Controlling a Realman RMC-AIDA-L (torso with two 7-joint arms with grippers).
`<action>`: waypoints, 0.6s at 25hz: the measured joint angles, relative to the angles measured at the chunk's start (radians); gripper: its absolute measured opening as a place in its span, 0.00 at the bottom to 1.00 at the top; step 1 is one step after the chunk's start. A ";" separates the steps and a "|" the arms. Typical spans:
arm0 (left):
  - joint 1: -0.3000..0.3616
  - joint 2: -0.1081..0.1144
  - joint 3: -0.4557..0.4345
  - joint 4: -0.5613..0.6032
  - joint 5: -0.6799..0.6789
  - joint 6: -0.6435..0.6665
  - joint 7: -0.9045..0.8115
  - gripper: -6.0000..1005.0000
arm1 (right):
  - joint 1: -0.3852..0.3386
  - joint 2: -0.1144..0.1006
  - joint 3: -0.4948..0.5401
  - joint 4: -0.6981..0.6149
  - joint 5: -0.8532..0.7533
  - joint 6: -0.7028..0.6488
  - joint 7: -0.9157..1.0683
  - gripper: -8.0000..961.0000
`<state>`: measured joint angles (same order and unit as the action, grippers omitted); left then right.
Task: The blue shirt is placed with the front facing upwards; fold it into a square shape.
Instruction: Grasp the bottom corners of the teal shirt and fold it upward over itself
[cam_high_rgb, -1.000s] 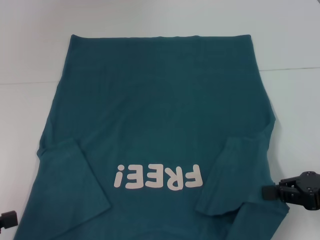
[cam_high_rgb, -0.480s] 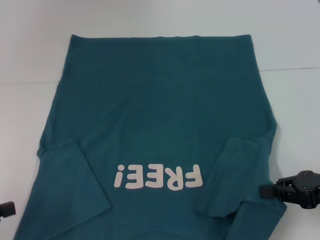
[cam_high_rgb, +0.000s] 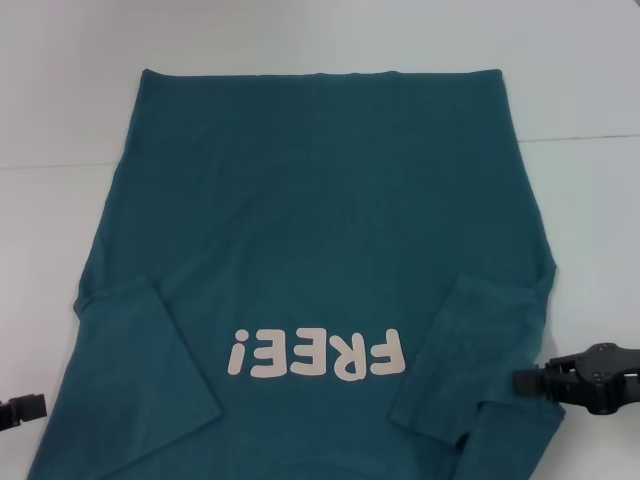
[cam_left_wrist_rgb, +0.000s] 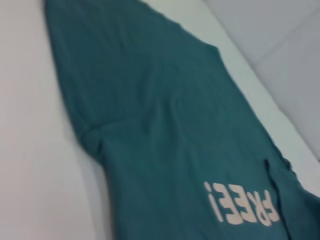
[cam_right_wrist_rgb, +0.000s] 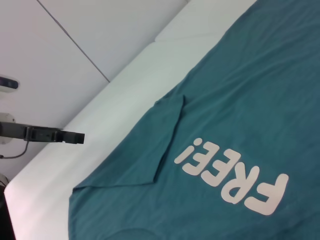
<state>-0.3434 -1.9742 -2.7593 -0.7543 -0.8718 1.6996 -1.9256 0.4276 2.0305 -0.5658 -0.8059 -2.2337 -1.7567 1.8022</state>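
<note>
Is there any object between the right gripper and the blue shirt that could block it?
No, nothing visible is in the way. The right gripper is at the blue shirt's edge, holding its folded-in sleeve, with only bare white table around. The left gripper is at the opposite edge, also unobstructed.

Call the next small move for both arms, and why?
Probably draw the held sleeve further inward with the right gripper and keep the left off the shirt. The blue shirt lies flat, print up, sleeves tucked in; the right gripper sits at its edge, the left gripper just off it, only the right holding cloth.
</note>
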 joint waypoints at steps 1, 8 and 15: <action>0.000 0.002 0.002 -0.001 0.003 -0.008 -0.021 0.09 | 0.002 0.001 -0.004 0.000 -0.001 0.005 0.002 0.04; -0.013 0.019 0.008 -0.046 0.073 -0.025 -0.179 0.31 | 0.029 -0.004 -0.017 0.030 -0.011 0.041 0.004 0.04; -0.049 0.031 0.031 -0.053 0.173 -0.017 -0.274 0.62 | 0.050 -0.009 -0.017 0.051 -0.012 0.057 0.002 0.04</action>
<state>-0.3927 -1.9432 -2.7285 -0.8074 -0.6992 1.6828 -2.1994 0.4776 2.0217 -0.5830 -0.7548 -2.2458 -1.6994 1.8038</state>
